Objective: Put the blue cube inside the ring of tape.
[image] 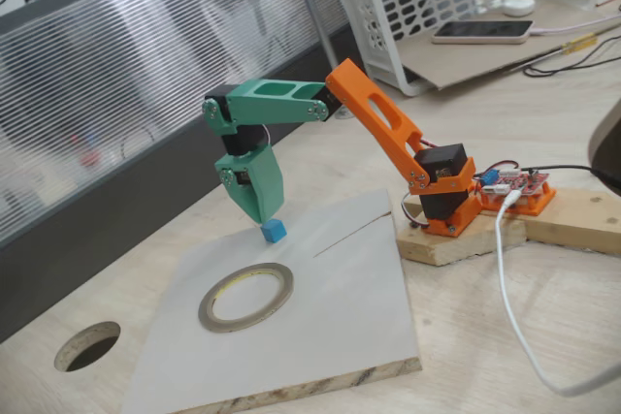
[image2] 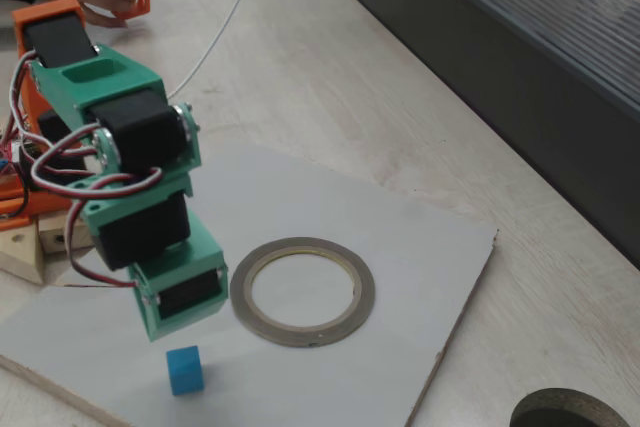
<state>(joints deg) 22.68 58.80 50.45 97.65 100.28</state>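
On the grey board [image: 320,317], I see the blue cube [image: 275,231] upright, one edge toward me, outside the flat-lying ring of tape [image: 246,297]. My claw [image: 262,212] hovers over it; its fingers are shut.

A bright sky-blue cube [image: 275,231] sits on a pale grey board [image: 340,317] beside a grey-brown ring of tape [image: 246,297] with a yellowish inner rim. The arm's upper section is green [image: 277,104], its lower section orange [image: 378,118]. The desk [image: 505,336] shows light wood grain.
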